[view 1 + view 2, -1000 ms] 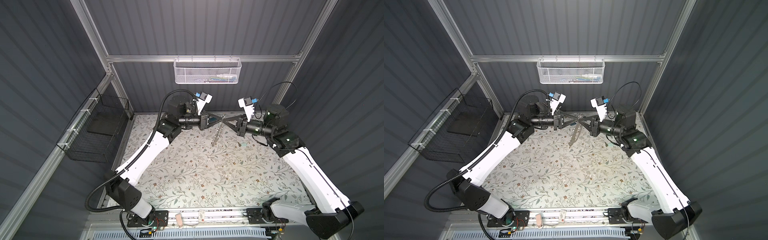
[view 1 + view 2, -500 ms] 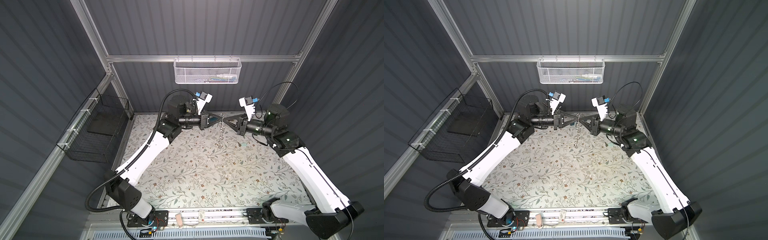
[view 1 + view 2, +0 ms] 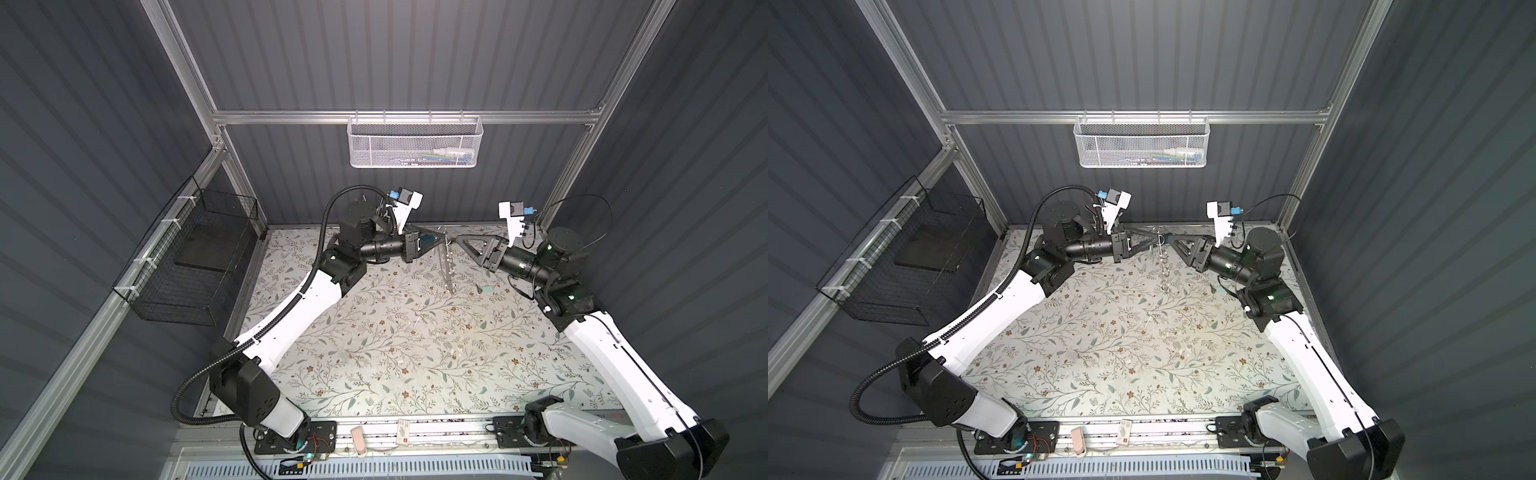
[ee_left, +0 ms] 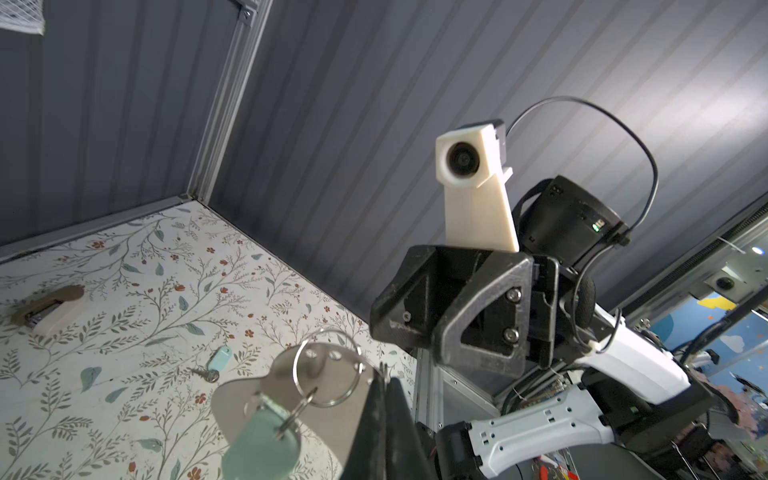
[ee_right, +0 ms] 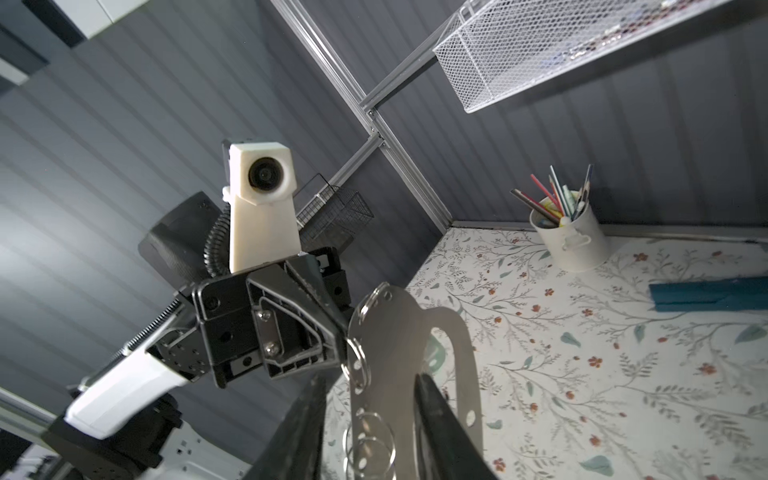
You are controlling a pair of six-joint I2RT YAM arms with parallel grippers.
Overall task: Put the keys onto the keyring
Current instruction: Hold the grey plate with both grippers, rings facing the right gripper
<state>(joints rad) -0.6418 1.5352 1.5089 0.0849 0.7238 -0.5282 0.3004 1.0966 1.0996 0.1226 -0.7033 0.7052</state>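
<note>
Hanging keyring [image 5: 399, 332]: stiff, thin, likely light and slippery; in air above table [image 3: 395, 353].
Left gripper [image 4: 384, 415]: closed tight on its edge.
Right gripper [image 5: 370, 378]: part open just short of it, no grip seen.
Loose key [image 4: 212, 369]: on table; take by mint tag [image 4: 219, 358].

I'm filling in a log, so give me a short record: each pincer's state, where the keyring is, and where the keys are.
keyring: hangs above the table, held by one edge
left pincer: shut on the keyring
right pincer: part open, fingertips just short of the keyring
key on ring: mint-tagged, hangs from a split ring
loose key: mint-tagged, lies on the table
other items: pencil cup, dark-teal case
</note>
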